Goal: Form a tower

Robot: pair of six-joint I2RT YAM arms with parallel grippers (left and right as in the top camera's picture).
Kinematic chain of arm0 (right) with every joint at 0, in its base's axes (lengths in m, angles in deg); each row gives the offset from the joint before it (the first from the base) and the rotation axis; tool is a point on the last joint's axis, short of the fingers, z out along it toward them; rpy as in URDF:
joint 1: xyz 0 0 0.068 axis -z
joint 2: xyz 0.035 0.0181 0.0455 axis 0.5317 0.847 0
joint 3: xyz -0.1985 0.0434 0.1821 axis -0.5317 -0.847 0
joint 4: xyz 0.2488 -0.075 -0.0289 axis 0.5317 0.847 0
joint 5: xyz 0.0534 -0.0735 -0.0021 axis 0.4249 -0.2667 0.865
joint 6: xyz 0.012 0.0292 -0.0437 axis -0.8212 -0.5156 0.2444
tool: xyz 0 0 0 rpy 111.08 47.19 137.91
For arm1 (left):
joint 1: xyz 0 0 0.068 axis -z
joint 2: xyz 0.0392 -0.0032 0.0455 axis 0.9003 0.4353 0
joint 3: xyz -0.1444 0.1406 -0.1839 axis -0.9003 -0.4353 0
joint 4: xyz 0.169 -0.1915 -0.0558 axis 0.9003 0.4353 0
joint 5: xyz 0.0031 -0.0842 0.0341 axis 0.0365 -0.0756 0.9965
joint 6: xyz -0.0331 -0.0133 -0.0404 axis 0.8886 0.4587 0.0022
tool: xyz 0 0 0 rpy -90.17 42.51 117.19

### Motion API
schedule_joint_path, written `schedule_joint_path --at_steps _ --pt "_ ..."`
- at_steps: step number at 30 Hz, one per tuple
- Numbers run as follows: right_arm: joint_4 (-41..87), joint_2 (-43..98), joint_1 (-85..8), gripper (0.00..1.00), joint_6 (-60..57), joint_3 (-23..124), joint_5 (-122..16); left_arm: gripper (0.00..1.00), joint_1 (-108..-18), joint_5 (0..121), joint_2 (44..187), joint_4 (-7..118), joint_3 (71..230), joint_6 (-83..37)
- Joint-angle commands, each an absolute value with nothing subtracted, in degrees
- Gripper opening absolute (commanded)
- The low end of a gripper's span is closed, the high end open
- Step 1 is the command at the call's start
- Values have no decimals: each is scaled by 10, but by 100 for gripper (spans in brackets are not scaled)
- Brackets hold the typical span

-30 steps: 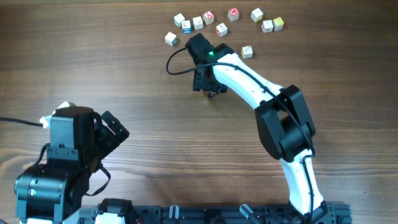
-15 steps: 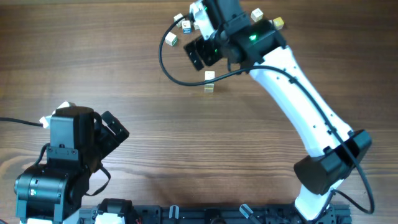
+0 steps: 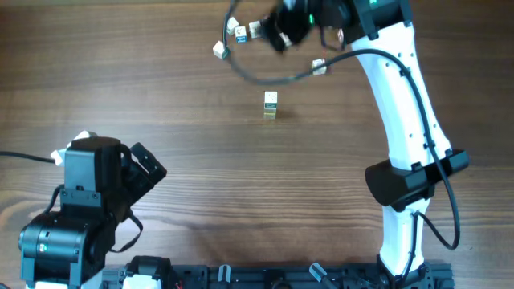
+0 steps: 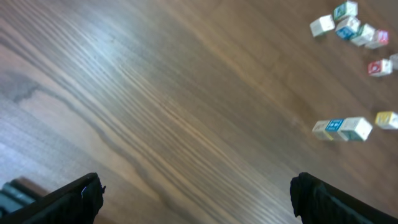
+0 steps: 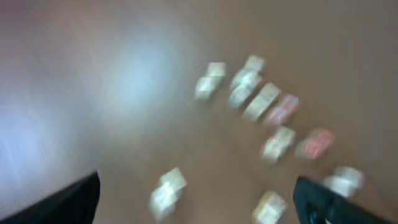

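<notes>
Though tiny, square-sided pale wooden tower (image 3: 271, 105)

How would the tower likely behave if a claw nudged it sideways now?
It would probably tip: the tower stands one cube wide, about three high. Its cubes look merely stacked, so they would likely scatter rather than slide as one. They seem small and light, so a slight brush might suffice.

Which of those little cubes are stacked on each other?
The tower standing apart by itself, pale cubes piled one wide; the loose cubes farther back lie scattered singly.
</notes>
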State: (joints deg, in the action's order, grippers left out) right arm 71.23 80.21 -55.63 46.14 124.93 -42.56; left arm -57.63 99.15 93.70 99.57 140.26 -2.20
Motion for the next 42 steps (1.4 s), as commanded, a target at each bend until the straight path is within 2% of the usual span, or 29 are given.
schedule_joint_path --at_steps 1,8,19,30,42 --pt "789 822 -561 99 687 1218 -379 100 -580 990 937 994 1401 -15" --pt "743 882 -580 99 726 1086 -403 100 -580 990 937 994 1401 -15" --pt "695 963 -591 100 755 1086 -495 100 -580 990 937 994 1401 -15" --pt "666 1021 -591 100 753 1086 -495 100 -580 990 937 994 1401 -15" --pt "653 1022 -591 100 733 1086 -495 100 -580 990 937 994 1401 -15"
